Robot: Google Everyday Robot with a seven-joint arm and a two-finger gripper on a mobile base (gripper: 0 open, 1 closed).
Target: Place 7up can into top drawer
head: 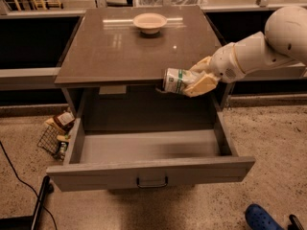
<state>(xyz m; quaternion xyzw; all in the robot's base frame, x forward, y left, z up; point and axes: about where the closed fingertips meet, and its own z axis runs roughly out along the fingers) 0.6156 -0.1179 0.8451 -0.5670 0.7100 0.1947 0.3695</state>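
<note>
The 7up can [175,80], whitish-silver with green markings, lies on its side in my gripper [195,81], held in the air just past the front edge of the cabinet top. My gripper is shut on the can, its beige fingers [202,84] above and below it, and my white arm reaches in from the right. The top drawer [149,171] is pulled wide open below the can, with a grey front panel and a small metal bar handle [152,182]. Its inside shows nothing in it.
A shallow beige bowl [149,21] sits at the back of the brown cabinet top [120,51]. A small wire basket with packets [56,135] stands on the floor left of the drawer. A black cable [19,178] runs at lower left. A blue shoe [261,218] is at lower right.
</note>
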